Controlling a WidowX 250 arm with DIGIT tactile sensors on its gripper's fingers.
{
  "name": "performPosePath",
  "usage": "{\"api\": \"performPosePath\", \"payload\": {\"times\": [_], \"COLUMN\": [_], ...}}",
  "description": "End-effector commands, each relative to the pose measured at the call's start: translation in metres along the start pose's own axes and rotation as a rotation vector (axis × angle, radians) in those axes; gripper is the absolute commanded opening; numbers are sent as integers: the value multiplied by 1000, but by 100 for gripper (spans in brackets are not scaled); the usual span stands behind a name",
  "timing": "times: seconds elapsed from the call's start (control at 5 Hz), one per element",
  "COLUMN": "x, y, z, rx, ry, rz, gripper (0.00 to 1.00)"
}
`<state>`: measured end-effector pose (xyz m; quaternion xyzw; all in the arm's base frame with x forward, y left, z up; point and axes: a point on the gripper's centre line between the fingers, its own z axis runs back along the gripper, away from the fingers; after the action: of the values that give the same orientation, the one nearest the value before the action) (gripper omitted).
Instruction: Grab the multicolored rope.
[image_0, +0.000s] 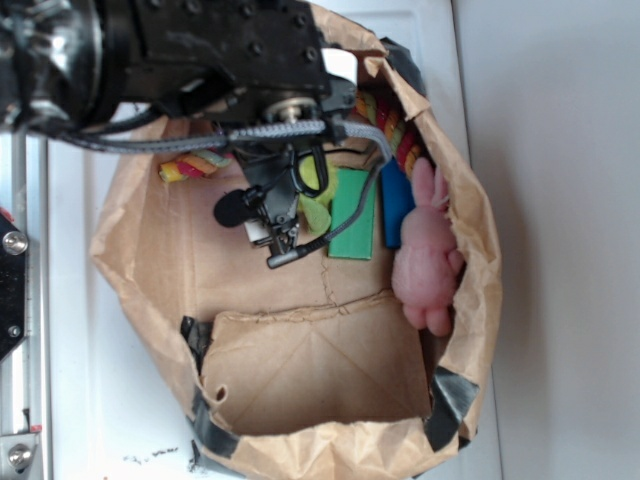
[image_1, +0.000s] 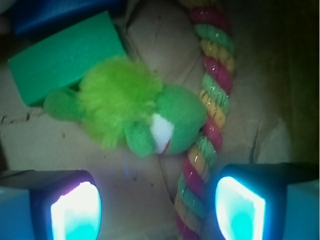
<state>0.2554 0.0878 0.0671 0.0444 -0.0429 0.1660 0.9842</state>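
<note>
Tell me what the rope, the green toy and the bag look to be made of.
Rope: twisted fiber strands, likely cotton, slightly glossy. Green toy: knitted fabric with fuzzy lime plush. Bag: creased brown paper, matte, with dark tape at its corners.

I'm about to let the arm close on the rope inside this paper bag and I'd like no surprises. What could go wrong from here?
1. The green plush toy lies touching the multicolored rope; the open gripper may pinch the toy too.
2. The rope runs nearer one finger than the other, so a straight closure might clip it off-centre and let it slip.
3. The arm works inside the paper bag, whose crumpled walls could snag it.
</note>
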Motion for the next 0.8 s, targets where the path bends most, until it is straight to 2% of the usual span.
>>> {"api": "performPosePath", "payload": {"times": [0.0,0.6], "x": [6,7], "y": [1,4], "z": [-8,-20], "rx": [-13,-36], "ry": [-66,-87], "rz": [23,8], "gripper": [100,100]}}
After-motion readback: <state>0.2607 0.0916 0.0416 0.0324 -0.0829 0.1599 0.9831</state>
